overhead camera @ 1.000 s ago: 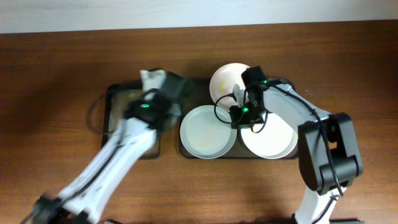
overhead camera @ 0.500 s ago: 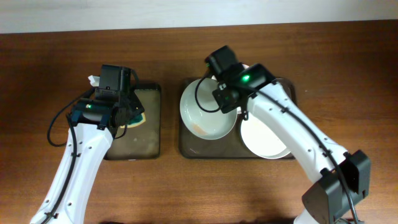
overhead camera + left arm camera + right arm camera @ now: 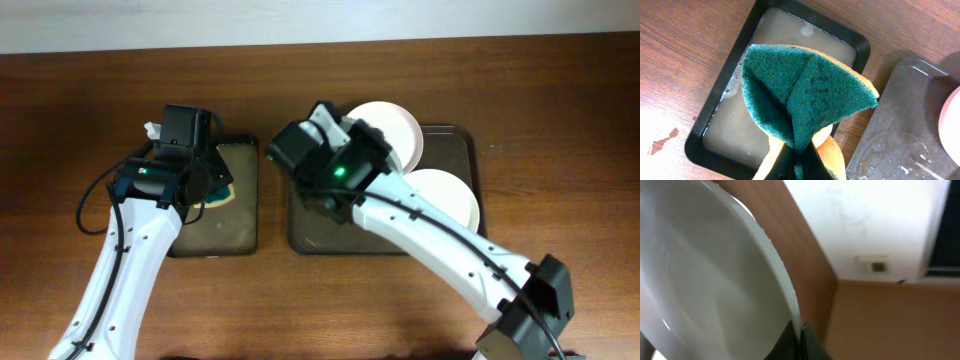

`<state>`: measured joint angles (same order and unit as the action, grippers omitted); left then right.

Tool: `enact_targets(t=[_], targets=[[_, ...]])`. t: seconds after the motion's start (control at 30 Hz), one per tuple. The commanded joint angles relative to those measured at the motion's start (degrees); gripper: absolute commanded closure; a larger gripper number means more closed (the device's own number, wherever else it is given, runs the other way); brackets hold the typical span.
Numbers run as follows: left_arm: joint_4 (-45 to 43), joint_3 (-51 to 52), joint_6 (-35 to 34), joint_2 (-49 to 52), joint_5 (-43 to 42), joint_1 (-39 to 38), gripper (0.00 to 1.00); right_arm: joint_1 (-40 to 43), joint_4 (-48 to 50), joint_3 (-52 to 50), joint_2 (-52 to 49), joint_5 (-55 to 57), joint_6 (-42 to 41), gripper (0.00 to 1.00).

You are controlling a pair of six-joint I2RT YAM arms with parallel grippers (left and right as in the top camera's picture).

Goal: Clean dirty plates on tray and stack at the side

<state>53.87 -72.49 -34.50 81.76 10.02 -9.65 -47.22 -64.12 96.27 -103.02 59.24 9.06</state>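
Observation:
My right gripper (image 3: 801, 330) is shut on the rim of a white plate (image 3: 715, 280) and holds it tilted up, with wall behind it. In the overhead view that gripper (image 3: 315, 130) is over the left end of the dark brown tray (image 3: 330, 240), and the arm hides the held plate. Two more white plates sit on the tray, one at the back (image 3: 390, 130) and one on the right (image 3: 450, 195). My left gripper (image 3: 799, 160) is shut on a green and yellow sponge (image 3: 805, 90) above the small black tray (image 3: 715, 120).
The black tray (image 3: 245, 225) holds cloudy soapy water and stands just left of the brown tray (image 3: 910, 125). Bare wooden table lies around both trays. The right arm stretches diagonally across the brown tray from the front right.
My right gripper has lifted a plate from the tray's left side and tilted it up. The left arm swung back over the black tray and now holds still.

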Motion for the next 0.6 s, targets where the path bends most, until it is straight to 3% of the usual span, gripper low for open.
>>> enact_targets(t=[0.0,0.1,0.2,0.27,0.33,0.43,0.57], targets=[[0.07,0.22,0.92,-0.13,-0.17,0.35,1.0,-2.05,0.02,1.46,1.16,6.16,7.02,0.96],[0.09,0.24,0.92,-0.13,-0.17,0.35,1.0,-2.19,0.48,1.44,1.14,3.41,5.62,0.96],[0.11,0.24,0.92,-0.13,-0.2,0.35,1.0,0.42,0.31,1.4,0.63,-23.17,7.23,0.96],[0.24,0.24,0.92,-0.13,-0.2,0.35,1.0,2.4,-0.35,1.4,0.63,-26.93,6.19,0.96],[0.63,0.24,0.92,-0.13,-0.17,0.35,1.0,5.49,0.31,1.46,1.11,-27.02,-1.42,0.96],[0.74,0.24,0.92,-0.13,-0.17,0.35,1.0,13.64,1.73,1.46,1.46,-38.01,-5.09,0.96],[0.85,0.24,0.92,-0.13,-0.17,0.35,1.0,32.06,0.98,1.27,1.09,-63.67,-5.07,0.96]])
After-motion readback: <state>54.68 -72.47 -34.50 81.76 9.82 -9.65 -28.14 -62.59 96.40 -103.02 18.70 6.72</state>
